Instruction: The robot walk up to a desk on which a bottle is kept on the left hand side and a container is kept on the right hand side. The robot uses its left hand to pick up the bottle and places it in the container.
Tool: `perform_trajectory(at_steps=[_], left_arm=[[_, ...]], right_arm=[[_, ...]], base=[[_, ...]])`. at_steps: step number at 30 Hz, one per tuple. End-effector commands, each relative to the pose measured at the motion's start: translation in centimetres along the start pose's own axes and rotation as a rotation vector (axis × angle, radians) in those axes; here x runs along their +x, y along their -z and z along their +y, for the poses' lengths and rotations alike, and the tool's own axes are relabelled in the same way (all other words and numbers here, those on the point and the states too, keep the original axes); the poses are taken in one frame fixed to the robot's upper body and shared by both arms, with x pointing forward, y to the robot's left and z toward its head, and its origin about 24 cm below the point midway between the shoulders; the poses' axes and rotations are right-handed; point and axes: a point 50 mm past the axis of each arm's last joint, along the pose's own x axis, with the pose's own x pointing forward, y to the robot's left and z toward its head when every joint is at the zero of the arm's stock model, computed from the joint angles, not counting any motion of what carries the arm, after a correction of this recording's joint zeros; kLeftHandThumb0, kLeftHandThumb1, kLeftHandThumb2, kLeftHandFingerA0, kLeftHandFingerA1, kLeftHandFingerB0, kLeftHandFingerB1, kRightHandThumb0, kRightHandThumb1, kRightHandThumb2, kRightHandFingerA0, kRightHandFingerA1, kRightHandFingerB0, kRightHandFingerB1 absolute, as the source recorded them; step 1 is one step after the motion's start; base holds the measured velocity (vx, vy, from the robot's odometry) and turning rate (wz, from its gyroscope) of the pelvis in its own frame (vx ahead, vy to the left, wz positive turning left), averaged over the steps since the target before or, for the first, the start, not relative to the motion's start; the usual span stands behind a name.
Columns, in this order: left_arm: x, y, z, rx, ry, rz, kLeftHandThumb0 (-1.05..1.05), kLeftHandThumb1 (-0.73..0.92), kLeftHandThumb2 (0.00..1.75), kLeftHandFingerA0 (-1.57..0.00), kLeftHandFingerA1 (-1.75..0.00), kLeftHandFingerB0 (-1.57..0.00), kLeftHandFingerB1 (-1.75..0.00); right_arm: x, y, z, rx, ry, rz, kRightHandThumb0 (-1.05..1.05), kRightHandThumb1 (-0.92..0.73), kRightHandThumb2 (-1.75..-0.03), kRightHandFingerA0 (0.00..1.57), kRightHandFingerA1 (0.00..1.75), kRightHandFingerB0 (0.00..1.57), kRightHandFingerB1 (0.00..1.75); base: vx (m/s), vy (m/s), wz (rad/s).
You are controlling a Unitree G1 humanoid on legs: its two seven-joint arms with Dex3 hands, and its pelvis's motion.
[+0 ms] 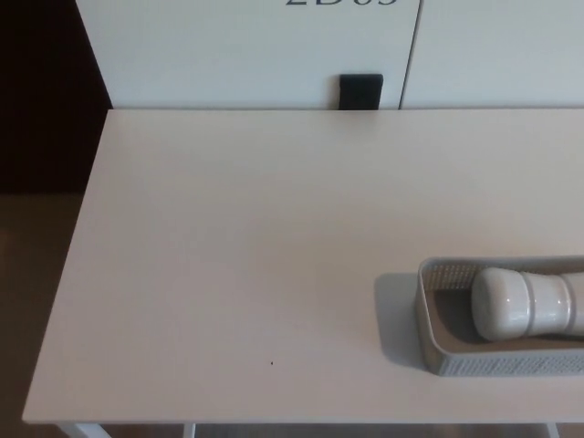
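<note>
A white bottle (pixel 527 305) lies on its side inside the grey mesh container (pixel 438 339) at the desk's right front, its rounded end pointing left. Both run off the picture's right edge. Neither of my hands shows in the head view.
The pale desk (pixel 246 255) fills most of the view, with its left edge and front edge visible. A white cabinet wall with a small black block (pixel 360 91) stands behind the desk. Dark floor lies to the left.
</note>
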Motion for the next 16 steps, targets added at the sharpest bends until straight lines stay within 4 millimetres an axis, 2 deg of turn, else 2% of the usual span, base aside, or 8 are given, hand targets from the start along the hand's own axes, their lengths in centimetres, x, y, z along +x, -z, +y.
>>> perform_trajectory(at_steps=[1,2,3,4,5,6,16], left_arm=[[-1.2,4.7,3.8,-0.089,-0.146,0.081,-0.65,0.62,0.83,-0.18,-0.45,-0.08,-0.38],[-1.0,5.0,3.4,-0.059,-0.128,0.099,-0.34,0.56,1.08,0.0,-0.48,0.0,-0.49],[-0.9,5.2,3.2,-0.035,-0.116,0.11,-0.34,0.56,1.08,0.0,-0.48,0.0,-0.49],[-0.7,5.3,2.8,0.011,-0.099,0.125,-0.69,0.66,0.91,-0.16,-0.46,-0.07,-0.41],[-0.7,5.3,2.8,0.011,-0.099,0.125,-0.69,0.66,0.91,-0.16,-0.46,-0.07,-0.41],[-0.4,5.5,2.3,0.017,-0.085,0.138,-0.72,0.66,0.96,-0.09,-0.45,-0.04,-0.33],[-0.1,5.9,1.9,0.009,-0.071,0.153,-0.72,0.66,0.96,-0.09,-0.45,-0.04,-0.33]], right_arm=[[-2.1,4.8,-3.6,0.027,0.094,0.152,-0.5,-0.85,-0.65,0.32,0.4,0.41,0.43],[-1.9,4.6,-3.4,-0.019,0.078,0.144,-0.42,-0.92,-0.74,0.38,0.46,0.38,0.44],[-1.8,4.5,-3.3,-0.051,0.064,0.134,-0.42,-0.92,-0.74,0.38,0.46,0.38,0.44],[-1.6,4.4,-3.3,-0.048,0.059,0.127,-0.42,-0.92,-0.74,0.4,0.47,0.37,0.43],[-1.6,4.4,-3.3,-0.048,0.059,0.127,-0.42,-0.92,-0.74,0.4,0.47,0.37,0.43],[-1.5,4.3,-3.3,-0.043,0.057,0.121,-0.42,-0.92,-0.74,0.4,0.47,0.37,0.43],[-1.7,4.6,-3.7,-0.027,0.065,0.114,-0.42,-0.92,-0.74,0.4,0.47,0.37,0.43]], base=[[0.0,0.0,0.0],[0.0,0.0,0.0],[0.0,0.0,0.0],[0.0,0.0,0.0],[0.0,0.0,0.0],[0.0,0.0,0.0],[0.0,0.0,0.0]])
